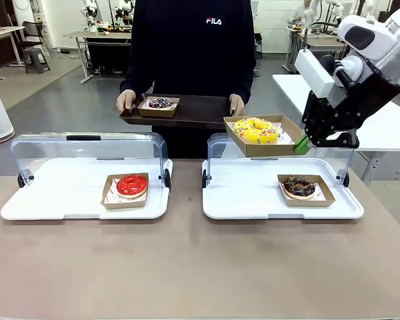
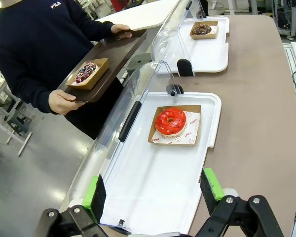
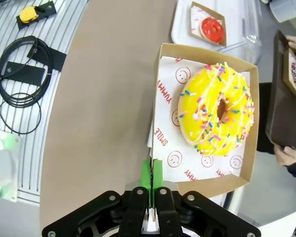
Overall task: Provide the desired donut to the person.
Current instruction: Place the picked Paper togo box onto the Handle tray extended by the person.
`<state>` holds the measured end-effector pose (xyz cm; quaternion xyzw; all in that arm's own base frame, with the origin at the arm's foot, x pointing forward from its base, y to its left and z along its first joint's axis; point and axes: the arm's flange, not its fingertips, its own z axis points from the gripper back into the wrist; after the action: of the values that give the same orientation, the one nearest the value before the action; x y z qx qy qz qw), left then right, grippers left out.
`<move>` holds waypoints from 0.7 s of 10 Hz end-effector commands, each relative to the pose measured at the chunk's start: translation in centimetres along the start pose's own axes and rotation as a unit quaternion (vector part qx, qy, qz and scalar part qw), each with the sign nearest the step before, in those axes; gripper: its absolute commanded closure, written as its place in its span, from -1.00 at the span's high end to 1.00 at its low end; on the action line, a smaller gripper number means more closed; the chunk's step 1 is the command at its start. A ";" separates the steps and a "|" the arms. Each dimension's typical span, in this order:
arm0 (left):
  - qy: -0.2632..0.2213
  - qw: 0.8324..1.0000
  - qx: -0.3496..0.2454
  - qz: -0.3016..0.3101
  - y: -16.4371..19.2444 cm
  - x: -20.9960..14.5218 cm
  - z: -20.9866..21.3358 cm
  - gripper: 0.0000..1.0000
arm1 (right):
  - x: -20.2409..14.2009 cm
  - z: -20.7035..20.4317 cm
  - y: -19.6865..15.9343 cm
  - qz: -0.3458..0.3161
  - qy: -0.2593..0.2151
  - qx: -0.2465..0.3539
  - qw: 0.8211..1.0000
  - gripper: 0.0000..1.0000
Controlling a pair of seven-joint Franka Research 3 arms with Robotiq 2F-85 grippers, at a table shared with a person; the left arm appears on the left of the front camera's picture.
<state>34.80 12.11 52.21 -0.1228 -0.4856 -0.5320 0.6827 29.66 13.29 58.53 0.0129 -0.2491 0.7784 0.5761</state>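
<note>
My right gripper (image 1: 301, 144) (image 3: 151, 174) is shut on the edge of a cardboard box (image 1: 262, 148) (image 3: 167, 64) that holds a yellow sprinkled donut (image 1: 256, 130) (image 3: 217, 109), lifted above the right tray. The person (image 1: 190, 47) (image 2: 34, 44) stands across the table, both hands on a dark brown tray (image 1: 200, 110) (image 2: 111, 59) carrying a boxed chocolate sprinkled donut (image 1: 160, 103) (image 2: 86, 72). The raised box sits just right of that tray's edge. My left gripper (image 2: 150, 195) is open, hovering off to the left of the left tray.
A red-glazed donut (image 1: 131, 185) (image 2: 169, 121) in its box lies on the left white tray (image 1: 53, 193) (image 2: 153, 187). A chocolate donut (image 1: 299, 186) (image 2: 201, 28) lies on the right white tray (image 1: 247, 193). Both clear lids (image 1: 87, 143) stand raised at the back.
</note>
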 end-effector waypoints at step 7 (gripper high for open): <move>-0.012 1.000 0.002 -0.009 0.1 -0.2 0.0 1.00 | 0.0 -0.3 0.3 -0.001 0.008 -0.001 1.000 -1.00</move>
<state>34.80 12.11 52.21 -0.1228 -0.4856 -0.5320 0.6827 29.66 13.29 58.52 0.0129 -0.2490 0.7784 0.5761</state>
